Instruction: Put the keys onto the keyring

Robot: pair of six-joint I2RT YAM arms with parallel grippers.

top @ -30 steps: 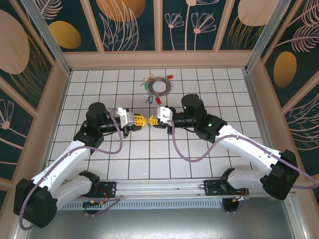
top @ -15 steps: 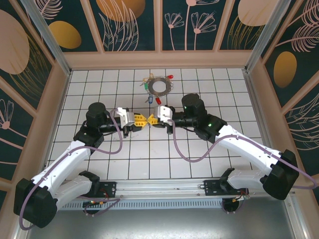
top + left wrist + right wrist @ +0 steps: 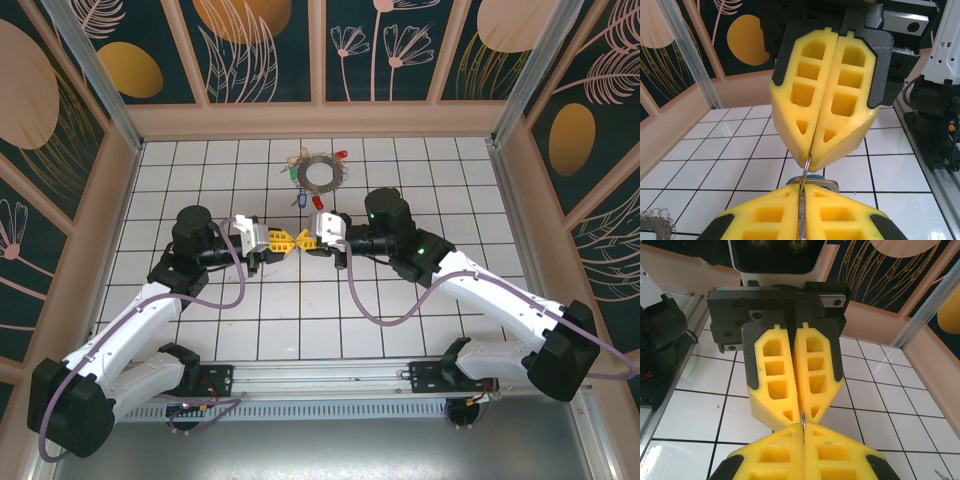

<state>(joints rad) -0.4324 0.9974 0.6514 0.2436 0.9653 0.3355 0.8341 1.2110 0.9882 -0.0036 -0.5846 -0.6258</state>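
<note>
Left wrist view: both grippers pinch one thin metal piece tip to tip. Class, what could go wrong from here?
1. The thin metal piece is caught only at the very tips of the left gripper and right gripper; a small pull or twist may let it slip and fall.
2. The keyring lies on the table beyond both grippers, so the piece likely has to travel there while thinly held.

fingers [image 3: 805, 95] yellow | table [image 3: 200, 170] white, black grid | walls [image 3: 260, 60] dark teal, gold leaf pattern | keyring [image 3: 307, 176] grey
</note>
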